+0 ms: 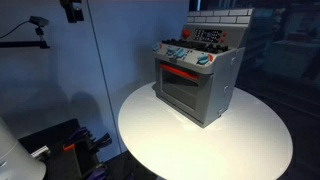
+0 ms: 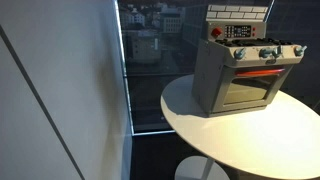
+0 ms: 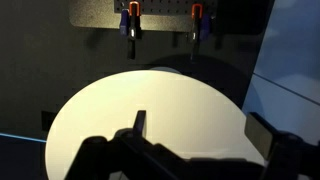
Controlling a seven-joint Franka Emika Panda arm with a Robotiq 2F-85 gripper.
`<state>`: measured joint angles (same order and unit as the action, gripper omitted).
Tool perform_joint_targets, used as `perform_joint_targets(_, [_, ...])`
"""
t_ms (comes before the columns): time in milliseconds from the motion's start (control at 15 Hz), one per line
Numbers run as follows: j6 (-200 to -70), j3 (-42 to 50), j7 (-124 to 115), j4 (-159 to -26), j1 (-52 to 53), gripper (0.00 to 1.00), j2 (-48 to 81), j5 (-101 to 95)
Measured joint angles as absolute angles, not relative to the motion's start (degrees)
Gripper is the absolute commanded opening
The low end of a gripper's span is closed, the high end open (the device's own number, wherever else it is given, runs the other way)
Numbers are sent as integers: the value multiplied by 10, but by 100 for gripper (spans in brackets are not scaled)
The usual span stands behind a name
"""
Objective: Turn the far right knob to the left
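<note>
**Far right knob untouched; tool well away from stove**

- The far right knob (image 2: 297, 50) is seen as a small pale-blue disc at the end of the knob row, along the top front edge of the grey toy stove (image 2: 240, 85). In an exterior view it is also made out at the row's end (image 1: 204, 60), though it is small and blurred there. Its pointer position cannot be read.
- The other blue knobs (image 2: 262, 53) are set just beside it in the same row. A red oven handle (image 2: 255, 72) runs below the row, and a raised back panel stands above it.
- The stove is placed on a round white table (image 1: 250, 140), towards one side, with bare surface in front of it.
- The tool (image 3: 200, 140) is shown in the wrist view and at the top left edge of an exterior view. Its jaws are spread wide and nothing is held. Only table is seen past them, not the stove. The task is judged not yet begun.

Risks, as judged:
- A neighbouring knob could be taken by mistake, since the knobs look alike and sit close together.
- The light stove could be pushed or swivelled on the smooth table by an off-centre approach.
- The small knob could slip between the jaws, so that no rotation is passed on.
- The turn could be made the wrong way.
</note>
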<state>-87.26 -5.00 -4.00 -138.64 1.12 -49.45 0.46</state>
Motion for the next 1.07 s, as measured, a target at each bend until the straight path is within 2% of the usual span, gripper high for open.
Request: perform_joint_targets(1067, [-912, -31, -57, -1352, -9, 100, -456, 5])
